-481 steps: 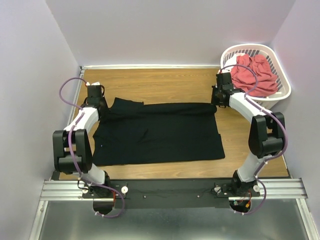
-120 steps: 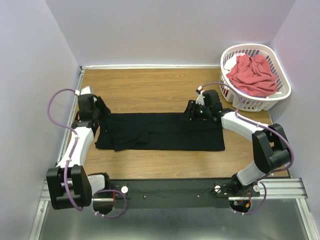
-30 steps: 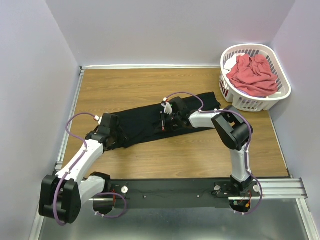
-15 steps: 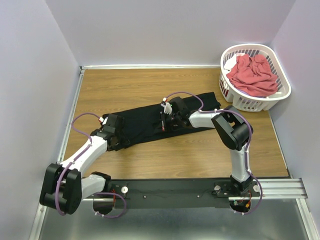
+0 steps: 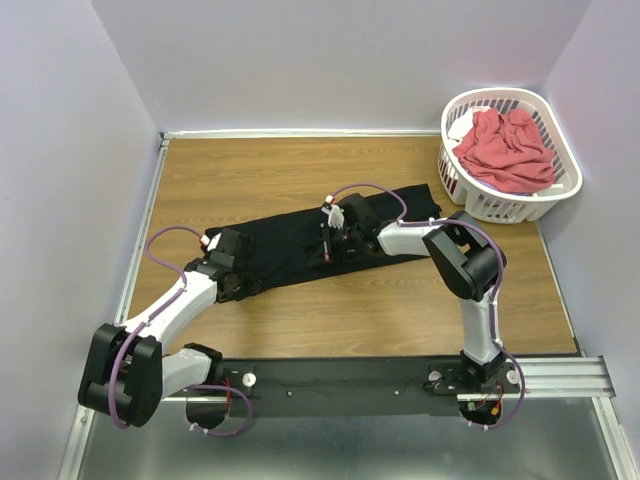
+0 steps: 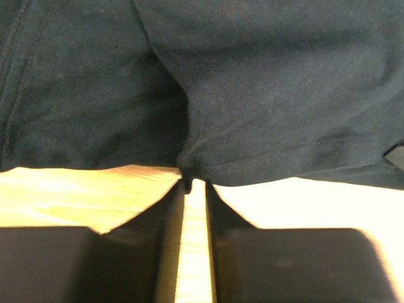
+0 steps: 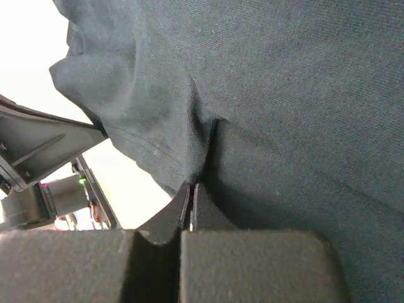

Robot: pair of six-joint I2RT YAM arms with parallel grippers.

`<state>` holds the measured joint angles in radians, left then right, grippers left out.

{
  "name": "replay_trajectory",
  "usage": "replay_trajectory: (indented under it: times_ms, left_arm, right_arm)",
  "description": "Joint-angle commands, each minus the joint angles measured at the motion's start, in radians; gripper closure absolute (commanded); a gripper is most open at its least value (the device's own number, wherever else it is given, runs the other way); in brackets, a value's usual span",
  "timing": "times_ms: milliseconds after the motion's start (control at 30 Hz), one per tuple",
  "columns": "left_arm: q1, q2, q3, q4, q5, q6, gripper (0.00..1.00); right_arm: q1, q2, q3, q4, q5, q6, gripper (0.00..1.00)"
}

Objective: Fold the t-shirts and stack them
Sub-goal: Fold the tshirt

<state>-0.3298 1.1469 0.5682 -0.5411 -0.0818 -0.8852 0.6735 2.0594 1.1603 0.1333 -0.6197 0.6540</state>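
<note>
There are two shirts. One black t-shirt (image 5: 290,245) lies as a slanted folded strip on the wooden desk (image 5: 300,170). One coral-red t-shirt (image 5: 510,150) is heaped in the single white basket (image 5: 490,205). The left hand (image 6: 194,184) is slightly open, closing at the edge of the black cloth, and the right hand (image 7: 190,189) is closed, pinching black cloth. The walls (image 5: 350,60) are pale lilac.

matt black knit cloth t-shirt (image 5: 290,245), grained wood table (image 5: 300,170), glossy white slotted plastic basket (image 5: 490,205)
</note>
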Motion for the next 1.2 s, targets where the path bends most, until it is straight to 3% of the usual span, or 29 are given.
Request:
replay_trajectory:
  times_ms: [0,100,833,1167]
  left_arm:
    - [-0.008,-0.001,-0.001,0.000,-0.035,-0.017,0.81]
    - [-0.009,-0.013,0.005,-0.016,-0.021,-0.024,0.93]
    - [-0.057,-0.119,0.045,-0.102,0.116,-0.083,0.94]
    - [-0.058,-0.110,0.102,-0.112,0.140,-0.075,0.94]
  right_arm:
    - [0.008,0.016,0.022,-0.008,-0.025,-0.014,0.99]
    - [0.006,0.011,0.019,-0.009,-0.022,-0.017,0.99]
    - [0.006,-0.041,0.110,-0.262,0.055,-0.168,0.99]
    - [-0.012,-0.022,0.234,-0.396,0.118,-0.266,0.99]
